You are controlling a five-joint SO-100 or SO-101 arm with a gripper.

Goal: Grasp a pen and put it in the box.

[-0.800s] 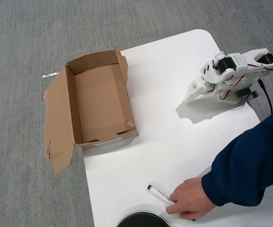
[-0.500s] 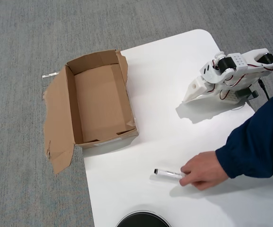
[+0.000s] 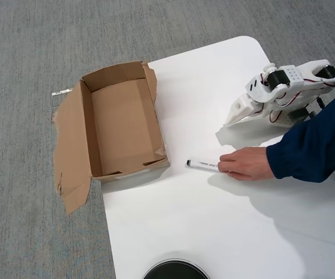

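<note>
Pen point(image 3: 202, 165) lies flat on white table point(image 3: 213, 232), just right of the box point(image 3: 121, 125), black end toward it; barrel print too small to read. A person's hand point(image 3: 245, 163) touches its other end. Gripper point(image 3: 235, 116) folded down farther right, jaws: closed.

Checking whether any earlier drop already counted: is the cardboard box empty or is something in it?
Empty. The overhead view shows the cardboard box with only its bare brown floor; the pen lies outside on the white table.
</note>
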